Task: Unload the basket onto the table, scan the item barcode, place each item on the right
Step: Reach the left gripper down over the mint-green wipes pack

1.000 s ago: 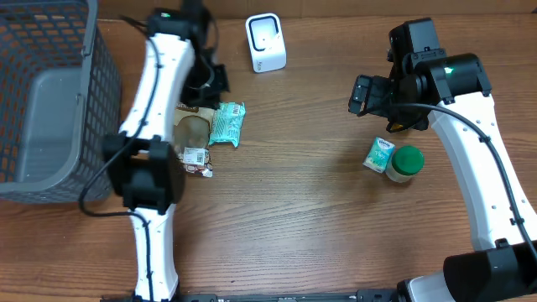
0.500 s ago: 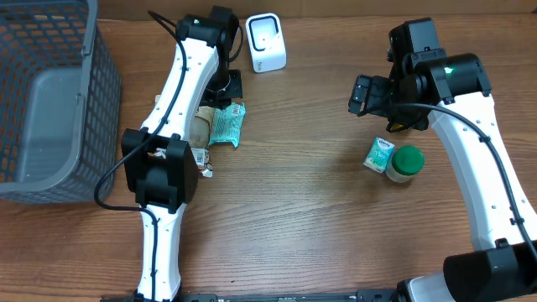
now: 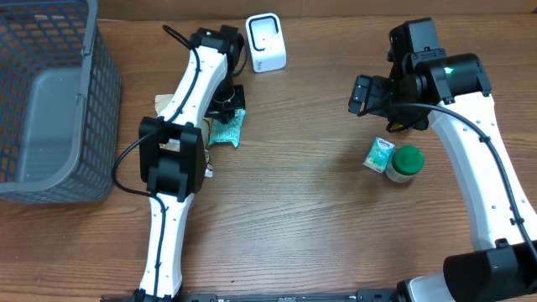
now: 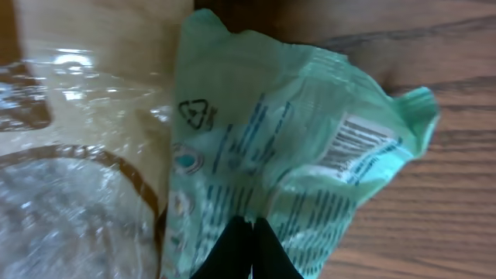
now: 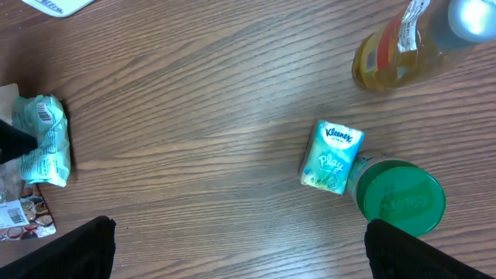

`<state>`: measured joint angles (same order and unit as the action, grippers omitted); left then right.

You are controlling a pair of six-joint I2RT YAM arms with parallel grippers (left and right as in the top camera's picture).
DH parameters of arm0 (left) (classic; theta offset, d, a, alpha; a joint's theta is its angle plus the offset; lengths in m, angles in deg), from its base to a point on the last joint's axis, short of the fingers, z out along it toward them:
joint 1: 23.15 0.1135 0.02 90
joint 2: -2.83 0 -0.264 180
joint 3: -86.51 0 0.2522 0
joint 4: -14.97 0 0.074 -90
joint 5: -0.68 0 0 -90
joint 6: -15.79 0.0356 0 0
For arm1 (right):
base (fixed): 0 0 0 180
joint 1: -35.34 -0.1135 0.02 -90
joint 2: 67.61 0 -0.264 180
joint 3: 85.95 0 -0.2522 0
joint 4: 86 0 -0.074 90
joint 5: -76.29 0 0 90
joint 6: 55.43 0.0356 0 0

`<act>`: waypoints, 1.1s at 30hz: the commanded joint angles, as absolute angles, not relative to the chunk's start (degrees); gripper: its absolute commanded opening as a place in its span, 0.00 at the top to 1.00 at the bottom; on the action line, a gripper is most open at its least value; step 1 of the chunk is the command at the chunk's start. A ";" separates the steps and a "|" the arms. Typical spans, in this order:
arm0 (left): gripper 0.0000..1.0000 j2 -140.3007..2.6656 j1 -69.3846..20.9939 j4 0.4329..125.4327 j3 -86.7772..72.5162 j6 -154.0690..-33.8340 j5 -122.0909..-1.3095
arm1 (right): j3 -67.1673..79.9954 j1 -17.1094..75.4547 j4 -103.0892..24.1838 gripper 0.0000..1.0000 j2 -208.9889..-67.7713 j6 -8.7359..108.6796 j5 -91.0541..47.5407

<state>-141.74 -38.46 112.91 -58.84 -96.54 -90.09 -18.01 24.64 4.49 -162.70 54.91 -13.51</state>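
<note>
One green packet (image 3: 228,132), one white scanner (image 3: 265,42), one basket (image 3: 102,88), one jar (image 3: 406,163)

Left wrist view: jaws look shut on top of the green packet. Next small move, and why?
Probably a short slide to the right. The left gripper looks shut on top of the green packet, but the packet lies on the table against a clear-wrapped brown package, apart from the white scanner. Sliding would part it from the brown package and free its barcode before carrying it over.
</note>
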 commanded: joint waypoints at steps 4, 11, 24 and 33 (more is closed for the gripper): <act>0.95 -144.06 -40.07 113.67 -58.95 -96.93 -89.52 | -18.34 24.53 4.32 0.00 -161.87 54.65 -13.64; 0.96 -144.06 -41.95 115.64 -58.54 -94.75 -84.10 | -18.34 24.53 4.32 0.00 -161.87 54.65 -13.64; 0.96 -141.07 -45.28 121.45 -58.63 -90.95 -82.07 | -18.34 24.53 4.34 0.00 -161.87 54.65 -13.64; 0.86 -133.96 -45.23 116.78 -58.63 -90.90 -82.25 | -18.34 24.53 4.32 0.00 -161.87 54.65 -13.64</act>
<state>-138.60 -45.25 117.37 -58.76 -91.56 -82.68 -18.01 24.64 4.49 -162.70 54.91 -13.48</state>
